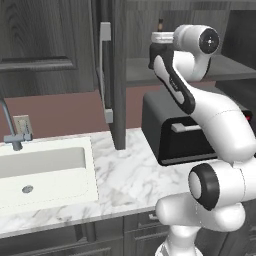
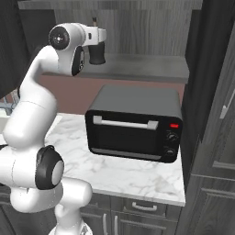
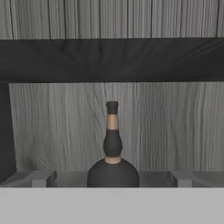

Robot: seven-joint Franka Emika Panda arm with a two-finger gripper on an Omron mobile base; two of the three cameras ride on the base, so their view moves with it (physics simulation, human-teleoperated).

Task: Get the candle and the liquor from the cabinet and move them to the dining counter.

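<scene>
Liquor (image 3: pixel 112 151) base cut off.

Cabinet shelf (image 3: pixel 70 178), liquor bottle (image 3: pixel 112 162) upright

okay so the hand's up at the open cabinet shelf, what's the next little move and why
Probably ease the gripper straight forward, then close. In the hand view the liquor stands upright on the cabinet shelf, centred between the open fingertips, which do not look far enough around its body yet.
</scene>
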